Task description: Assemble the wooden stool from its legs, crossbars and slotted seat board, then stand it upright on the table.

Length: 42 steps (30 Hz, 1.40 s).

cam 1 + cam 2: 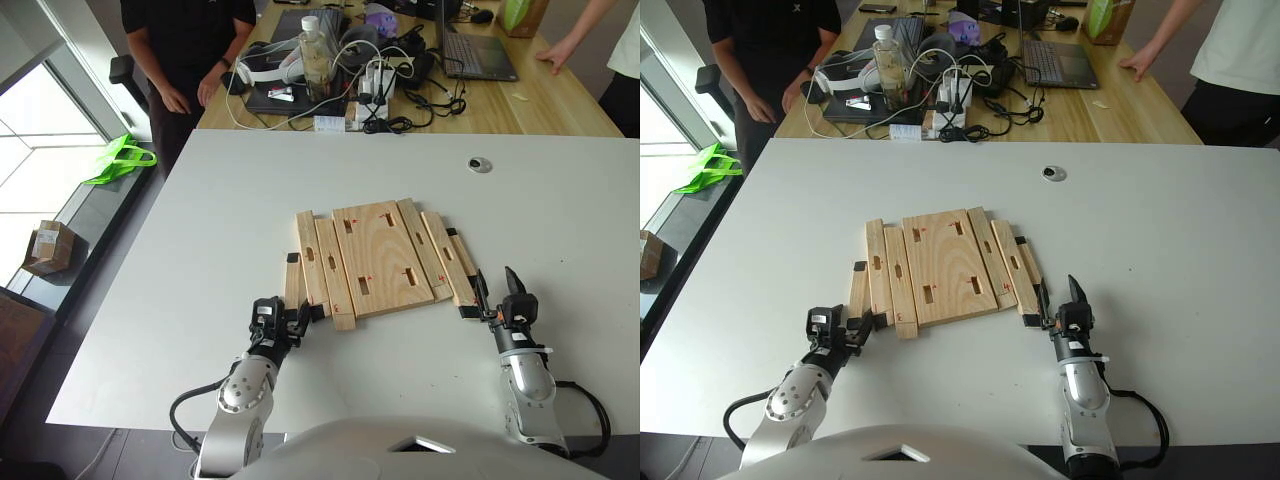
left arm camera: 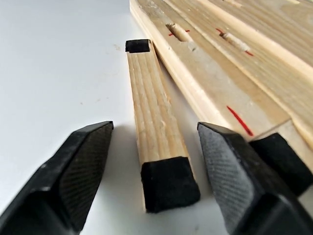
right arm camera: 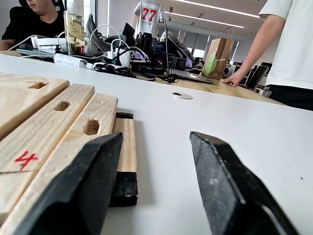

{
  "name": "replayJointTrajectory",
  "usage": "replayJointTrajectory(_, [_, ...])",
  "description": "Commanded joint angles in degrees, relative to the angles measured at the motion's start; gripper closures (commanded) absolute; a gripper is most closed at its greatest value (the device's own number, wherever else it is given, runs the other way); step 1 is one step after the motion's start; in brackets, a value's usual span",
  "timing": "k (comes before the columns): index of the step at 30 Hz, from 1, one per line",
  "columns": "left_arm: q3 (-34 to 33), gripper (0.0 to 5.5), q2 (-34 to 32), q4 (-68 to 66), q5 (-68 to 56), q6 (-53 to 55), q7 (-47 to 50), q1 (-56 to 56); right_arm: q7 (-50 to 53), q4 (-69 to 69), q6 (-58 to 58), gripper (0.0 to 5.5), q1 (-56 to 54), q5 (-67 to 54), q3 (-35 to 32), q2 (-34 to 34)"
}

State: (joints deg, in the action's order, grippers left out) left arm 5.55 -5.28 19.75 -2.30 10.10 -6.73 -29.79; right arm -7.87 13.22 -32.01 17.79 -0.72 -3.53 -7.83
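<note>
Two grippers sit low over the white tabletop point(image 1: 250, 180): the left gripper point(image 2: 154, 147) holds its jaws wide around the black-capped end of a slim pale wooden crossbar point(image 1: 293, 285); the slotted pale wooden seat board point(image 1: 375, 255) lies flat mid-tabletop; the right gripper point(image 1: 496, 280), jaws wide and empty, is just beside the rightmost black-capped wooden bar point(image 3: 126, 142)

A far wooden desk point(image 1: 560, 105) holds a bottle point(image 1: 314, 55), tangled cables point(image 1: 385, 72) and, rightward, a laptop point(image 1: 478, 52). Nearer, right of centre, lies a round grommet point(image 1: 481, 164). On the floor at left are a green bag point(image 1: 122, 159) and a box point(image 1: 48, 245).
</note>
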Motion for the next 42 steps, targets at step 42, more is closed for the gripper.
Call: replayJointTrajectory(42, [-1.4,2.39,4.1,-18.0,7.3,-31.1,8.0,8.9,-0.7,4.5,-2.5,2.96,-3.6,-1.1,0.0,1.1])
